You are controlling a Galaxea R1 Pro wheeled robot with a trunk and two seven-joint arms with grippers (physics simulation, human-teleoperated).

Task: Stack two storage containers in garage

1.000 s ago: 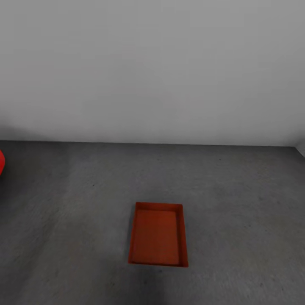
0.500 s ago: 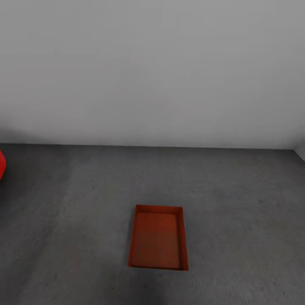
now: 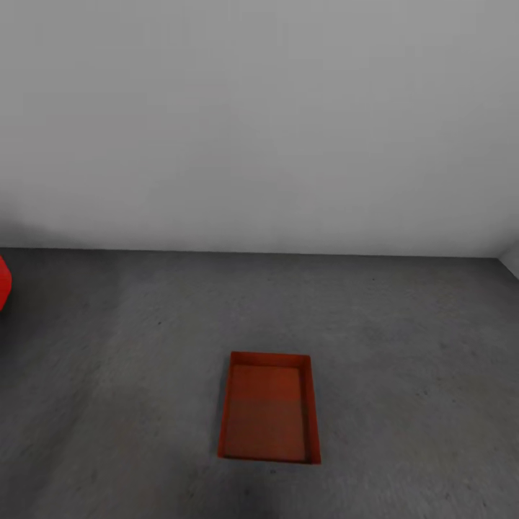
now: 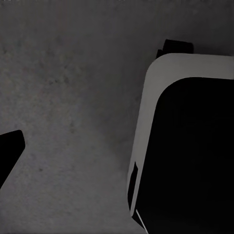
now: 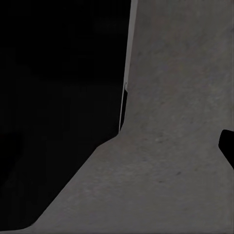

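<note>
One orange-red storage container [image 3: 268,408] sits open side up on the garage's dark grey floor [image 3: 404,375], ahead of me and near the middle of the head view. It is empty, and nothing is stacked on it. My left gripper [image 4: 117,161] hangs over bare floor, and one dark fingertip [image 4: 9,152] shows at the picture's edge. My right gripper [image 5: 122,156] also hangs over floor, with one fingertip [image 5: 227,146] at the edge. Nothing lies between the fingers of either gripper.
A plain white-grey wall [image 3: 259,122] closes the room behind the container. A sliver of the red car [image 3: 3,282] shows at the far left. My own dark base [image 4: 195,156] takes up one side of the left wrist view, and the base [image 5: 58,107] also shows in the right wrist view.
The whole head view has shifted slightly, so the wall's foot and the container sit a little lower in the picture. The container itself has not moved on the floor.
</note>
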